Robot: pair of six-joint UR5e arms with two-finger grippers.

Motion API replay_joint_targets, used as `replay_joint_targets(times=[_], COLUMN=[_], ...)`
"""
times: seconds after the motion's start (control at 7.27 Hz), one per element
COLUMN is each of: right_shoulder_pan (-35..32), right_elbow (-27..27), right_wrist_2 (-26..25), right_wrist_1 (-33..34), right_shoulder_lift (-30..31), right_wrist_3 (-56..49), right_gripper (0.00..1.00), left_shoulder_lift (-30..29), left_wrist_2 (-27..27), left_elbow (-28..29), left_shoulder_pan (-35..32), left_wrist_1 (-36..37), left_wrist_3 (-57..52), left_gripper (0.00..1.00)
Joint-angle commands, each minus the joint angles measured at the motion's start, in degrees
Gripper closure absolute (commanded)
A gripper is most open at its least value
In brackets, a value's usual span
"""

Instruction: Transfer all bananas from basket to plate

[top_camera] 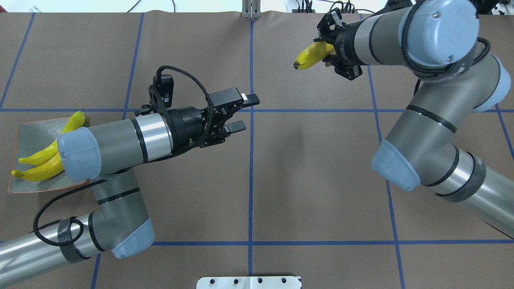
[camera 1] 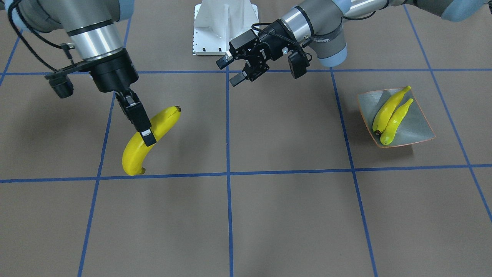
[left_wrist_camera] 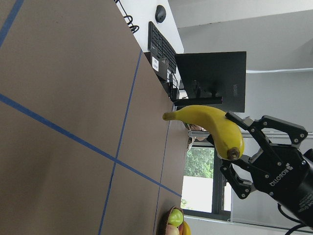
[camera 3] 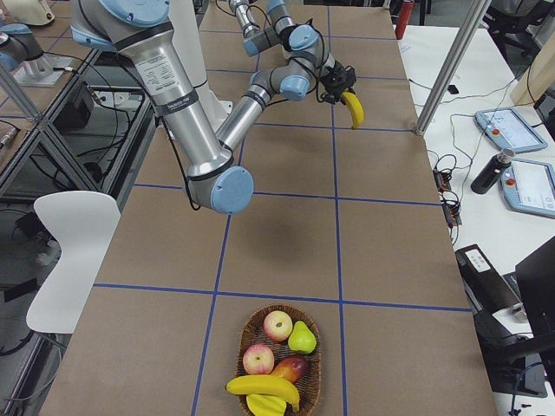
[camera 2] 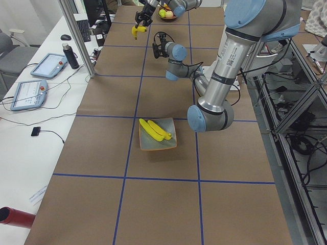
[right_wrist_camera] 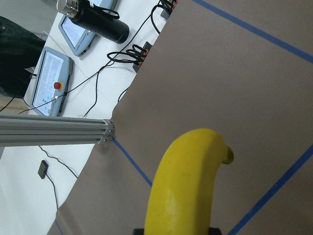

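1. Two down! The plated bananas (camera 1: 387,109) lie side by side and touching on the plate (camera 1: 417,129). It sits well in from the end of the table (camera 1: 269,215) on the robot's left.
2. Number three is airborne. The right gripper (camera 1: 146,133) is clenched across the middle of the carried banana (camera 1: 132,156), which hangs clear above the table. It is out toward the operators' edge, well apart from the plate.
3. The left gripper (top_camera: 245,113) waits over the middle of the table with its jaws spread wide and nothing between them. It points across at the right arm, and its wrist view looks straight at the carried fruit.
4. That reads like a hand-over taking shape. The right arm would bring the fruit in from the basket end, and the left arm would take it on to the plate.
5. At the table's end on the robot's right, the basket (camera 3: 246,345) is not cleared. The last banana (camera 3: 263,386) lies across its near side beside the apples (camera 3: 277,325) and a pear (camera 3: 301,339).
6. A yellow piece (camera 3: 265,405) pokes out just below it at the picture's edge. I can't tell whether that is another banana or some other fruit.
7. My call is about halfway. Two are delivered, one is in transit and not yet passed over, and at least one is left to fetch.
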State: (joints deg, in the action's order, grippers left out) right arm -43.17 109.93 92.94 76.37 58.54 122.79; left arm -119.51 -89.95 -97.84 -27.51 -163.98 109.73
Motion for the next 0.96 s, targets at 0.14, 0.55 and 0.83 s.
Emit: replay_joint_targets(times=[0.14, 0.55, 0.83], right_shoulder_pan=[8.7, 12.0, 12.5], right_elbow=[1.4, 7.4, 8.1], right_wrist_2=[-9.3, -9.3, -9.4], right_wrist_1=[5.4, 11.2, 11.3], right_shoulder_lift=[-2.5, -2.4, -2.5], right_wrist_3=[4.4, 4.3, 4.4], right_gripper=[1.0, 1.0, 1.0], left_shoulder_lift=[-0.1, -0.6, -0.9], left_wrist_2=[0.6, 4.3, 4.3], left_elbow=[0.1, 0.2, 0.2], left_shoulder_pan=[0.7, 0.6, 0.7], left_wrist_1=[-0.2, -0.2, -0.2], left_wrist_3=[0.1, 0.1, 0.1], left_gripper=[0.0, 0.0, 0.01])
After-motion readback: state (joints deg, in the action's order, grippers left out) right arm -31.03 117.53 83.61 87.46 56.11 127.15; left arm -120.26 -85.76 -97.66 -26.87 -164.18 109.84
